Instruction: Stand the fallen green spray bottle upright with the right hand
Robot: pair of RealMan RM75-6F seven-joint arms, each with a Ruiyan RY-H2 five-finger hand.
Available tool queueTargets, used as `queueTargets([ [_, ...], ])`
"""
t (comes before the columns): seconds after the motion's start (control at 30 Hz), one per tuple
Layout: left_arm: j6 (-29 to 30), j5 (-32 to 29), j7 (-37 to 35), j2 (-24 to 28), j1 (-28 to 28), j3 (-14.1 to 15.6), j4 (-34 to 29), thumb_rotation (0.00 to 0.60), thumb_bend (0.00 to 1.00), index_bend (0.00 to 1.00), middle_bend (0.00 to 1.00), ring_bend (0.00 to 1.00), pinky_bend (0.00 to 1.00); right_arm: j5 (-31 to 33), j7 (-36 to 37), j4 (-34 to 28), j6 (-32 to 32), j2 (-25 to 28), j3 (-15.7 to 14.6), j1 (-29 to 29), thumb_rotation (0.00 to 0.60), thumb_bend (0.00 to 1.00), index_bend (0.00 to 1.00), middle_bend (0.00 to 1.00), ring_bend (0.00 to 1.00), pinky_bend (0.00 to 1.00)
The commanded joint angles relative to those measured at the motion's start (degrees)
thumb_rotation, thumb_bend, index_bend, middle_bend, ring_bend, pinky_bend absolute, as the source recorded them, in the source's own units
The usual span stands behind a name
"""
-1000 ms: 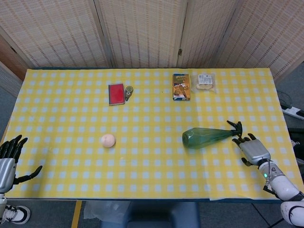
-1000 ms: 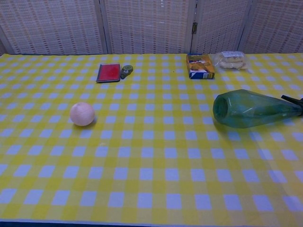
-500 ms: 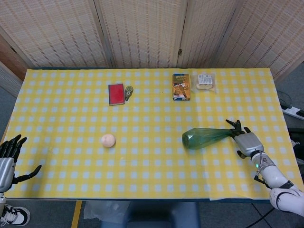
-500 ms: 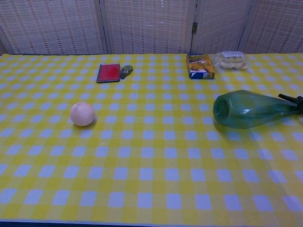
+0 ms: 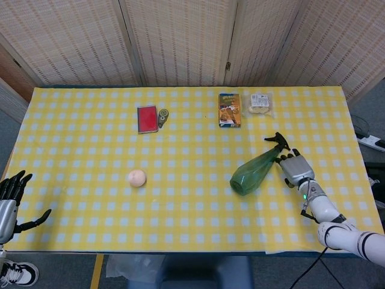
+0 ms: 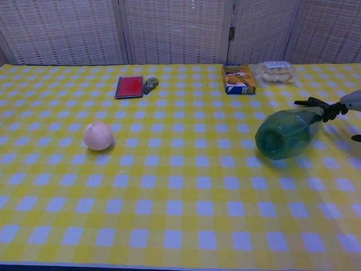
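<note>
While the yellow-checked table (image 5: 90,198) spreads beneath everything, the green spray bottle (image 5: 254,170) lies tilted on it, base on the cloth and black nozzle end raised toward the screen behind; it sits well right of the table's middle. At the bottle's neck, the right hand (image 5: 294,169) meets the nozzle end, fingers (image 6: 333,109) wrapped about it in the chest view, so the hand appears to grip the bottle there. Far off at the table's near left corner, the left hand (image 5: 13,201) hangs beyond the edge with fingers spread, holding nothing.

Beyond the bottle, toward the table's far edge, stands an orange snack box (image 5: 229,109), with a clear bag of snacks (image 5: 260,103) just beside it on the right. Left of the box lies a red wallet (image 5: 147,118), a small round tape-like object (image 5: 163,114) touching or nearly touching its right side. A pale pink ball (image 5: 137,177) rests left of the bottle, well apart.
</note>
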Motion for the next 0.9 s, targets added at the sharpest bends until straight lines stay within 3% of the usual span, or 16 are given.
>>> queueTargets([
  [0.03, 0.0, 0.0, -0.1, 0.1, 0.0, 0.0, 0.0, 0.318, 0.26, 0.00, 0.05, 0.03, 0.02, 1.7, -1.4, 1.1, 0.3, -1.7, 0.1, 1.7, 0.600, 0.47, 0.13, 0.20, 0.17, 0.00],
  [0.3, 0.4, 0.1, -0.3, 0.3, 0.2, 0.0, -0.2, 0.319, 0.26, 0.00, 0.05, 0.04, 0.02, 3.6, -3.3, 4.1, 0.7, -6.6, 0.8, 5.6, 0.600, 0.47, 0.10, 0.19, 0.17, 0.00],
  [0.53, 0.9, 0.3, -0.6, 0.5, 0.5, -0.1, -0.3, 0.322, 0.26, 0.00, 0.05, 0.04, 0.02, 0.3, -2.5, 4.0, 2.4, -8.8, 1.2, 7.0, 0.600, 0.47, 0.09, 0.17, 0.16, 0.00],
  [0.67, 1.1, 0.4, -0.8, 0.6, 0.6, 0.0, -0.2, 0.317, 0.26, 0.00, 0.05, 0.04, 0.02, -1.5, -1.8, 1.5, 3.9, -7.3, 0.9, 6.4, 0.600, 0.46, 0.09, 0.17, 0.16, 0.00],
  [0.9, 1.2, 0.4, -0.8, 0.6, 0.6, 0.0, -0.4, 0.321, 0.26, 0.00, 0.05, 0.04, 0.02, -9.3, 3.4, -8.3, 8.5, 0.2, 0.4, 2.8, 0.600, 0.46, 0.09, 0.17, 0.15, 0.00],
])
